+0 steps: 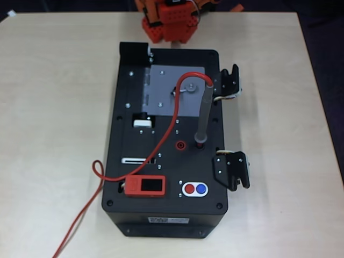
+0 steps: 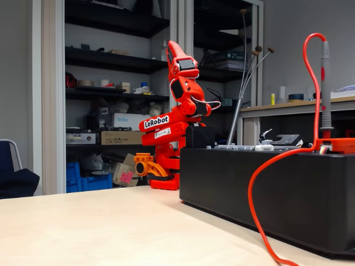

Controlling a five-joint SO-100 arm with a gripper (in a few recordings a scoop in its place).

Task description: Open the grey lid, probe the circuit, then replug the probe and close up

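One black box (image 1: 166,177) sits on the pale surface (image 1: 54,107), its grey lid (image 1: 164,94) lying flat and closed near the far end in the overhead view. The probe (image 1: 203,115) stands upright in a socket beside a red jack (image 1: 181,144), its red cable (image 1: 86,209) trailing off the box. The folded red arm's end effector (image 2: 176,55) points upward; its opening cannot be told.
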